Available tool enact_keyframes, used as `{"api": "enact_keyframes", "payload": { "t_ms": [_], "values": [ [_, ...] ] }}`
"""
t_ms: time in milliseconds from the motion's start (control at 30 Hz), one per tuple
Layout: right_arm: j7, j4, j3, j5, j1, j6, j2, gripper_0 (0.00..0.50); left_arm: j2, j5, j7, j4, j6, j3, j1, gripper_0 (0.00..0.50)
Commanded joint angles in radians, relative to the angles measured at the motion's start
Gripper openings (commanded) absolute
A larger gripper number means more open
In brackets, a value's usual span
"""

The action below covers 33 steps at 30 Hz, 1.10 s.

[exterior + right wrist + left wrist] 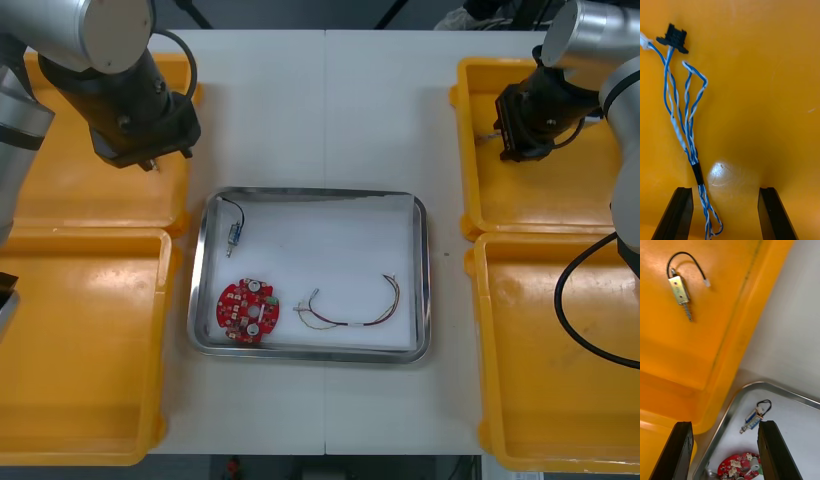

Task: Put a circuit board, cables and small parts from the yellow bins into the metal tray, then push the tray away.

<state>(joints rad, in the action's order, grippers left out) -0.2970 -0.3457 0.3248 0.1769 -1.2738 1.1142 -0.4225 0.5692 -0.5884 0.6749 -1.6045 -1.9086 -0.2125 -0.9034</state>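
Observation:
The metal tray (424, 262), white inside, holds a round red circuit board (248, 309), a red and yellow cable (352, 311) and a small metal part (234, 233) with a black lead. My right gripper (725, 192) is open, low over the far right yellow bin (545, 200). A twisted blue and white cable (685, 112) lies on the bin floor, running between the fingers close to one finger (677, 212). My left gripper (725, 425) is open above the far left bin's inner edge, near the tray's corner (752, 384). Another small metal part (679, 290) lies in that bin.
The near left bin (80, 350) and the near right bin (560, 370) look bare inside. The far left bin (100, 195) lies under my left arm. Bare table runs beyond the tray, between the two far bins.

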Motion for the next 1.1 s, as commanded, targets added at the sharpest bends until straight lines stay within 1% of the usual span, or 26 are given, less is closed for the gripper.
{"api": "enact_keyframes", "payload": {
  "t_ms": [33, 167, 267, 333, 600, 733, 900, 1067, 1100],
  "values": [
    [0.055, -0.01, 0.023, 0.016, -0.059, -0.031, 0.013, 0.5, 0.052, 0.01, 0.002, 0.095, 0.031, 0.061, -0.072, 0.5],
    [0.053, -0.01, 0.026, 0.016, -0.058, -0.053, 0.013, 0.5, 0.064, 0.001, 0.014, 0.216, 0.048, 0.078, -0.107, 0.5],
    [0.055, -0.01, 0.03, 0.042, -0.036, -0.053, 0.014, 0.5, 0.074, -0.01, 0.028, 0.29, 0.065, 0.091, -0.138, 0.5],
    [0.055, -0.01, 0.03, 0.046, -0.024, -0.059, 0.022, 0.5, 0.075, -0.018, 0.038, 0.333, 0.077, 0.101, -0.153, 0.5],
    [0.062, -0.01, 0.03, 0.055, 0.013, -0.059, 0.044, 0.5, 0.083, -0.027, 0.15, 0.545, 0.137, 0.156, -0.226, 0.5],
    [0.061, -0.01, 0.01, 0.055, 0.028, -0.042, 0.045, 0.5, 0.083, -0.031, 0.16, 0.626, 0.198, 0.156, -0.241, 0.5],
    [0.062, -0.01, -0.029, 0.039, 0.048, -0.025, 0.045, 0.5, 0.08, -0.039, 0.164, 0.69, 0.266, 0.148, -0.246, 0.5],
    [0.064, -0.01, -0.032, 0.03, 0.059, -0.025, 0.045, 0.5, 0.075, -0.051, 0.175, 0.768, 0.338, 0.124, -0.262, 0.5],
    [0.064, -0.01, -0.032, 0.029, 0.059, -0.025, 0.044, 0.383, 0.07, -0.053, 0.18, 0.784, 0.359, 0.119, -0.264, 0.5]
  ]
}}
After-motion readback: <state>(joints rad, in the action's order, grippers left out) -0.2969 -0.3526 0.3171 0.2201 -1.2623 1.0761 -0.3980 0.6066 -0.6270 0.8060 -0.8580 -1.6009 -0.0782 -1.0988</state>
